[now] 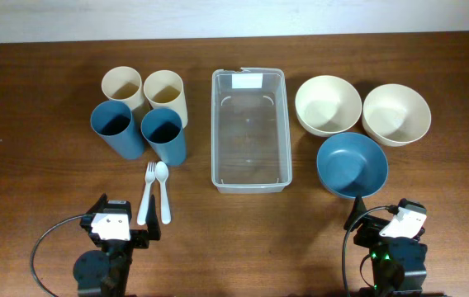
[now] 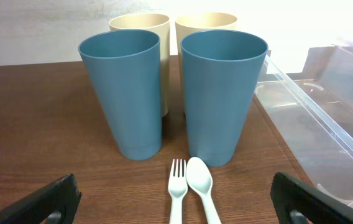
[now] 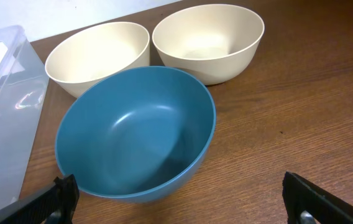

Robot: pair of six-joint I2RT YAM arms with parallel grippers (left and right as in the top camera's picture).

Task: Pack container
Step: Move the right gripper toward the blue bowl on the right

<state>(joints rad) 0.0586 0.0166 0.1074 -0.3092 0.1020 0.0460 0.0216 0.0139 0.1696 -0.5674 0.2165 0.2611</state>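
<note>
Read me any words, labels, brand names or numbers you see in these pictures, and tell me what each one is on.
No text can be read in any view.
White label at the far end of the container: too small and washed out to read; it may be blank.
The right-hand blue cup and the blue bowl: no print visible.

Container (image 1: 248,130) mid-table, cups (image 1: 112,124) left, bowls (image 1: 352,165) right, fork (image 1: 147,194) and spoon (image 1: 163,186), perhaps touching, before cups.

Left arm (image 1: 102,268) and right arm (image 1: 393,264) are both chunky black with a white block (image 1: 109,223) on top and looping black cables (image 1: 36,256).
</note>
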